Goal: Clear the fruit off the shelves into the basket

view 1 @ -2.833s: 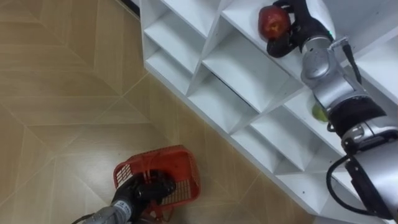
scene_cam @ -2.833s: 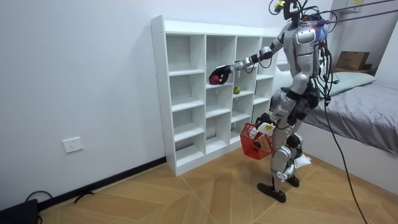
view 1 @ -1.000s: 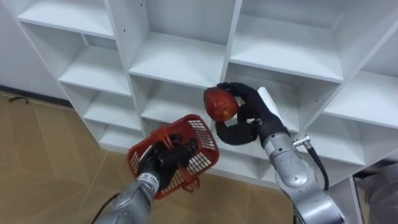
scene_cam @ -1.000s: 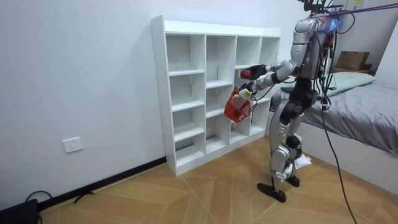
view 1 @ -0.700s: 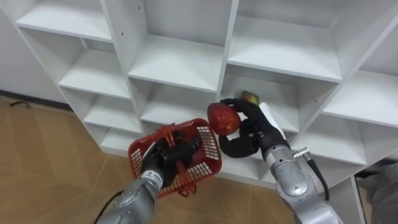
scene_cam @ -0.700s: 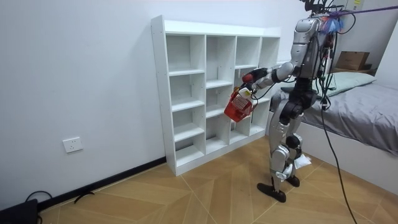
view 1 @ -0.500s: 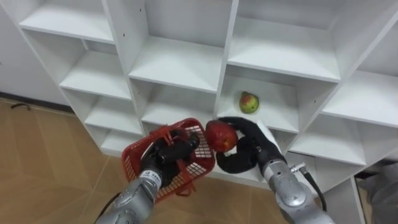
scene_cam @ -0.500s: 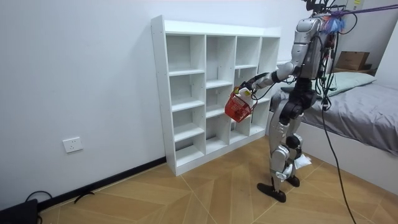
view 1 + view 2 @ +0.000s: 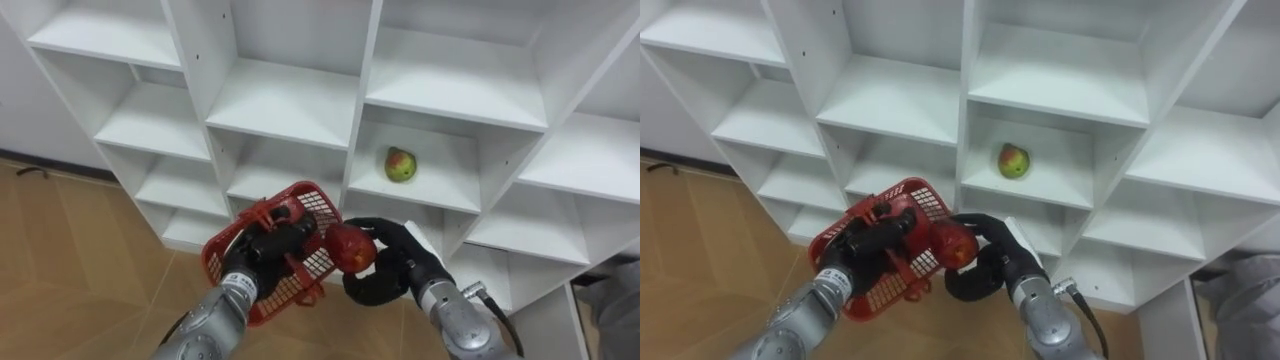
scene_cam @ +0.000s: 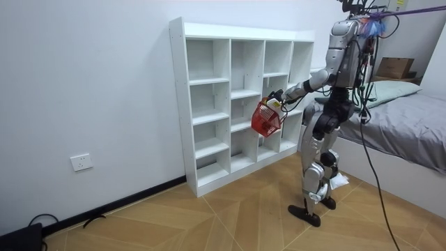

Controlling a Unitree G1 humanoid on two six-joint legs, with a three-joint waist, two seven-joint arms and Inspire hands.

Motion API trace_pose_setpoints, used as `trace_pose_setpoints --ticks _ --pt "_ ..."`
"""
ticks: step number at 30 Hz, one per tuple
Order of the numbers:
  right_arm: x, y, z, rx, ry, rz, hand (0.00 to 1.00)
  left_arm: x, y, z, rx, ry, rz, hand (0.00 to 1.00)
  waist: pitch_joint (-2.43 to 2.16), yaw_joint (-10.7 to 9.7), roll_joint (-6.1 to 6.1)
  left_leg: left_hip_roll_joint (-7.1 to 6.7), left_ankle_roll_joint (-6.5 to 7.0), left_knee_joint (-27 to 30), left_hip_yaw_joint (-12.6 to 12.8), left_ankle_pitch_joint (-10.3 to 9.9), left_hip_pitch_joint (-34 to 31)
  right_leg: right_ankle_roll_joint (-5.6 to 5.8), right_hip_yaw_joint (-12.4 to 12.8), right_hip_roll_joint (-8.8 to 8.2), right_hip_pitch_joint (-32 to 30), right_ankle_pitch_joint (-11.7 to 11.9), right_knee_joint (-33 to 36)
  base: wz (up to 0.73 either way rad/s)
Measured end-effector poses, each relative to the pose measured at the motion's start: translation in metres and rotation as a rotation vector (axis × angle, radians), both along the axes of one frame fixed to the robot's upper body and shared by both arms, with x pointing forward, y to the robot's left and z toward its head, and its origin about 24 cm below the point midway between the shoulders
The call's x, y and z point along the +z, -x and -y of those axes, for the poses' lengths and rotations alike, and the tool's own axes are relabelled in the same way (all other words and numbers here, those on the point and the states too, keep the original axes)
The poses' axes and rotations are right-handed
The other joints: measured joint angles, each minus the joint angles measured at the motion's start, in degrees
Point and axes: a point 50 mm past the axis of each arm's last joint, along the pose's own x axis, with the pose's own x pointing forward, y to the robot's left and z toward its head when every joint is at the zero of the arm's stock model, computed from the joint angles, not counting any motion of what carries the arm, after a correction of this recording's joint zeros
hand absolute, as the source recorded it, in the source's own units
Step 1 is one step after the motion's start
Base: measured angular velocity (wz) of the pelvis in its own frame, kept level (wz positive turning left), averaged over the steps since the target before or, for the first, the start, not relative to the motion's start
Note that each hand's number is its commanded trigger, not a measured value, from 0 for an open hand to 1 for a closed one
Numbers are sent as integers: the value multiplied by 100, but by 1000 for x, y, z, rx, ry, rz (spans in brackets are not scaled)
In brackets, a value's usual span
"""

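Right hand (image 9: 398,268) fingers clamped on apple (image 9: 349,248) at basket's (image 9: 312,202) 3 o'clock; left hand (image 9: 262,250) fingers curled round its handle; mango (image 9: 400,164) on shelf (image 9: 430,190), 1 o'clock.

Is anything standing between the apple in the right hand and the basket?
Nothing visible does. The right hand holds the apple close beside the rim of the basket, which the left hand grips.
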Motion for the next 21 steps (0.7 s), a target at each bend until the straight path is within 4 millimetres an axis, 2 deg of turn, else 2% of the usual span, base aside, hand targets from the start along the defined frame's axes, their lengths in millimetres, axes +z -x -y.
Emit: trace_pose_setpoints --ticks 15,21 --pt "-1 1 -8 -10 -72 -20 100 -3 5 1 -2 -2 -13 100 -6 -14 15 -4 1 -2 0 -4 -41 4 5 -1 -35 -3 0 0" --pt "-1 2 -15 4 -98 -28 100 -5 7 5 -35 -22 -14 100 -25 -8 -1 -6 1 -1 0 -3 -30 5 8 -3 -25 -3 6 0"
